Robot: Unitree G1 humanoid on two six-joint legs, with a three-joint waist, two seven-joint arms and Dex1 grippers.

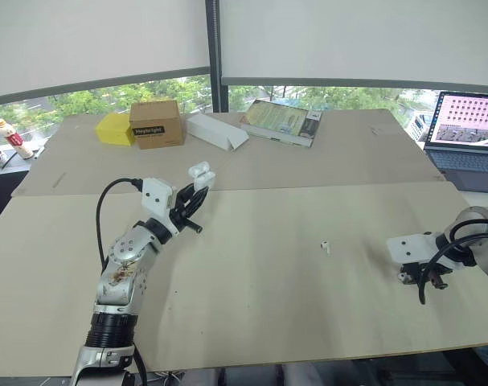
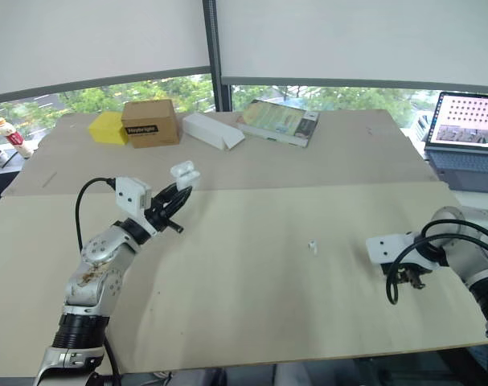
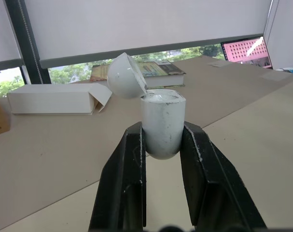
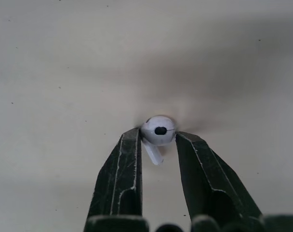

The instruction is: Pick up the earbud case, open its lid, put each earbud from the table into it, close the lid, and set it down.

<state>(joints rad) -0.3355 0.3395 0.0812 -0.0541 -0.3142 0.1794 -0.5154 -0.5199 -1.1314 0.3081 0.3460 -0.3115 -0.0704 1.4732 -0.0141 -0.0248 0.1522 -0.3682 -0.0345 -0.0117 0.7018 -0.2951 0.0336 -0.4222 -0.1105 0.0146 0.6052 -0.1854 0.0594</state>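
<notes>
My left gripper point(image 1: 197, 186) is raised above the table's left half, shut on the white earbud case point(image 3: 160, 126). The case stands upright between the fingers, and its lid point(image 3: 126, 75) is hinged open and tipped back. One white earbud point(image 1: 326, 247) lies on the table right of centre. At the table's right side my right gripper point(image 4: 158, 135) hangs low over the surface, its fingertips pinching a second white earbud point(image 4: 158, 130) by the head, with the stem pointing back toward the wrist. In the left eye view the right gripper point(image 1: 424, 277) sits near the right edge.
Along the far side of the table are a yellow box point(image 1: 115, 128), a brown cardboard box point(image 1: 156, 123), a long white carton point(image 1: 217, 130) and a book point(image 1: 281, 122). A laptop point(image 1: 469, 137) stands at the far right, and bottles point(image 1: 14, 138) stand beyond the left edge.
</notes>
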